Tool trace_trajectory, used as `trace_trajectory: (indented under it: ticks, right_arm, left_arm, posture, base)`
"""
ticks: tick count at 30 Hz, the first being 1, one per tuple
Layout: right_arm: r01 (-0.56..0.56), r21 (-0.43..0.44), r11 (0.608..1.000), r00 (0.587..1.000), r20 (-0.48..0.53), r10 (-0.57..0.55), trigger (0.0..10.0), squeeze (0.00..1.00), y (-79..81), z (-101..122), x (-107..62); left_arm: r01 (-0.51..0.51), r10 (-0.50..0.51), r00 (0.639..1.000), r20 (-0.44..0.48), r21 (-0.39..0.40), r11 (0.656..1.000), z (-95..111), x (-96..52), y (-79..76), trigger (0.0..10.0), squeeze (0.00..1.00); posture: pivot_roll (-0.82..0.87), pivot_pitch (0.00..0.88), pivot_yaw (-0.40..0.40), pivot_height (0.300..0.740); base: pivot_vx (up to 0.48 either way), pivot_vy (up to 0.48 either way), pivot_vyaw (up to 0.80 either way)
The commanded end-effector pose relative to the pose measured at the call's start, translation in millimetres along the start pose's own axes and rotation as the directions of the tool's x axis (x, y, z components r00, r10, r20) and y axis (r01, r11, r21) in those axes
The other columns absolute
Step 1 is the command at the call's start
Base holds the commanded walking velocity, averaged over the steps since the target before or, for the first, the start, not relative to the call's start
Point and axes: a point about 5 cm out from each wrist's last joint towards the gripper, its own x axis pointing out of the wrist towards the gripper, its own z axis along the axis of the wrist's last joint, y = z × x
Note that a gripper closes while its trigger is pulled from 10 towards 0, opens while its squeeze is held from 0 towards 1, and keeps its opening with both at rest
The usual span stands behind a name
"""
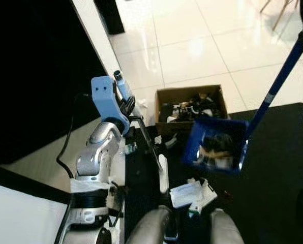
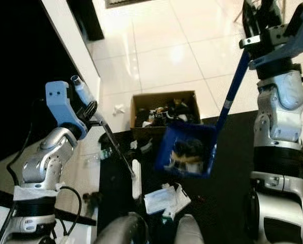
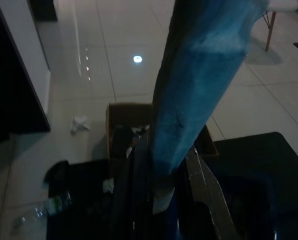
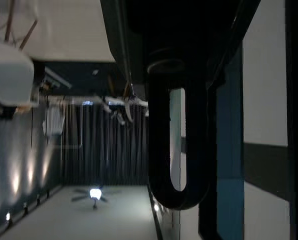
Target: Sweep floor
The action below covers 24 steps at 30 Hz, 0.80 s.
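- Right eye view: my right gripper [image 2: 253, 43] is raised high on my right side, its jaws clamped on the blue handle [image 2: 232, 94] of a dustpan [image 2: 187, 150].
- The handle slants down from that grip to the dustpan, which hangs tilted in the air just in front of a cardboard box [image 2: 164, 114], overlapping the box's near edge.
- Dark and pale bits of rubbish lie inside the dustpan, and the open box holds a heap of dark and white scraps.
- The box stands on the pale tiled floor [image 2: 161, 56], right at the far edge of a black mat [image 2: 233, 198].
- My left gripper [image 2: 88, 109] is lifted on my left side, jaws closed around the thin dark stick of a broom [image 2: 116, 145], which slopes down toward the mat beside the box.
- In the left wrist view the blue broom handle runs between my fingers [image 3: 139, 190], with the box beyond it.
- White paper litter [image 2: 164, 198] lies on the mat near my legs, and a long white head is fixed to the broom's lower end.
- A crumpled white scrap [image 2: 119, 108] sits on the tiles left of the box.
- A clear plastic bottle [image 3: 41, 207] lies on the floor at the mat's left side.
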Motion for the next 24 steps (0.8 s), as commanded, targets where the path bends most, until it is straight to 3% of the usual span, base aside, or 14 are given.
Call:
trace_trajectory:
  ticks: [1,8,10,11,14,20,24]
  right_arm:
    - [-0.009,0.002,1.000,0.997,0.081,0.009,10.0,0.00,4.2,16.9,4.6]
    - [-0.009,0.027,1.000,0.998,0.070,0.007,10.0,0.00,8.3,13.8,2.0]
    - [-0.014,0.031,0.999,0.999,0.041,0.012,10.0,0.00,12.1,7.3,-1.2]
    - [-0.014,0.039,0.999,1.000,0.024,0.013,10.0,0.00,14.8,3.0,-3.6]
    - [-0.009,0.052,0.999,1.000,-0.006,0.009,10.0,0.00,19.6,-3.8,-7.8]
    - [-0.006,0.048,0.999,0.999,-0.037,0.007,10.0,0.00,22.3,-6.3,-9.9]
    - [-0.003,0.036,0.999,0.998,-0.062,0.006,10.0,0.00,23.1,-8.1,-10.3]
  left_arm:
    - [-0.006,0.004,0.999,0.045,0.034,0.999,8.3,-3.7,2.2,10.0,0.00]
    - [0.013,-0.013,1.000,0.020,0.025,1.000,3.5,-5.4,-3.1,10.0,0.00]
    - [-0.001,0.000,1.000,0.026,0.051,0.999,1.7,-6.0,-1.9,10.0,0.00]
    - [-0.012,0.009,0.999,0.034,0.072,0.997,1.1,-6.4,-0.5,10.0,0.07]
    - [-0.017,0.012,0.999,0.035,0.154,0.988,-0.9,-7.2,2.1,10.0,0.02]
    - [0.013,-0.018,0.999,0.031,0.162,0.987,-2.8,-8.1,-2.6,10.0,0.00]
    - [-0.001,-0.014,0.998,0.060,0.250,0.968,-2.2,-6.6,-4.7,10.0,0.00]
  posture:
    - [-0.07,0.106,0.147,0.740]
    - [-0.07,0.105,0.146,0.740]
    - [-0.07,0.104,0.145,0.740]
    - [-0.07,0.102,0.144,0.740]
    - [-0.07,0.099,0.143,0.740]
    - [-0.07,0.091,0.140,0.740]
    - [-0.07,0.079,0.134,0.740]
  base:
    - [0.000,0.000,0.00]
    - [0.000,0.000,0.00]
    - [0.000,0.000,0.00]
    - [0.000,0.000,0.00]
    - [0.000,0.000,0.00]
    - [0.000,0.000,0.00]
    - [0.000,0.000,0.00]
